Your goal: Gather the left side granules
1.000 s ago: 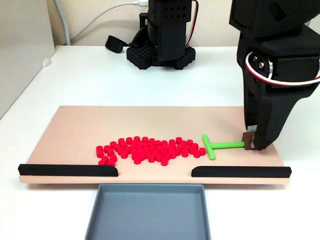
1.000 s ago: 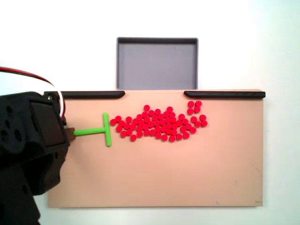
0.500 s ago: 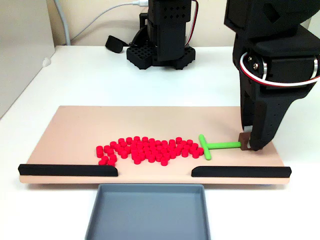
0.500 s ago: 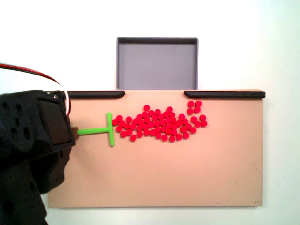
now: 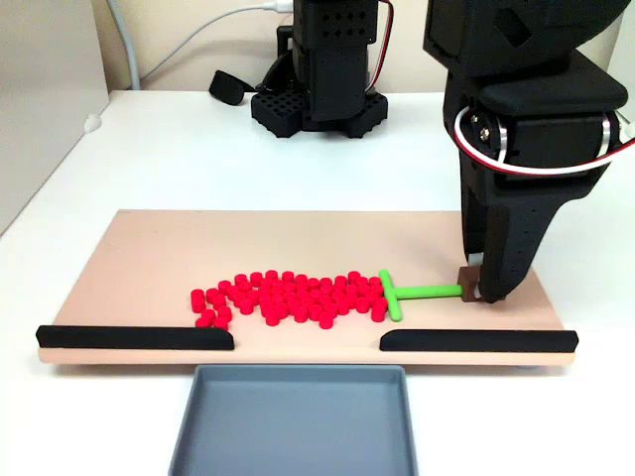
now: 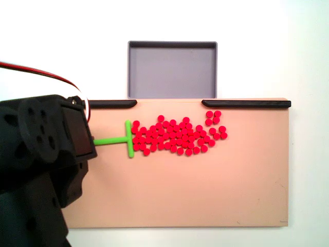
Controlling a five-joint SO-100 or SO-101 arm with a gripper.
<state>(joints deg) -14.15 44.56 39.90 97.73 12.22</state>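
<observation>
The gripper (image 5: 480,294) is clamped on the green pusher (image 5: 409,293), whose crossbar touches the granules (image 5: 288,296) on the board (image 5: 149,258); two black rails (image 5: 135,337) border the near edge, a grey tray (image 5: 294,421) beyond.

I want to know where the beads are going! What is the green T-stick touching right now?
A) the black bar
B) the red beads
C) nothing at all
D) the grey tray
B: the crossbar of the green T-stick is pressed against the near end of the red beads, far from the grey tray.
</observation>
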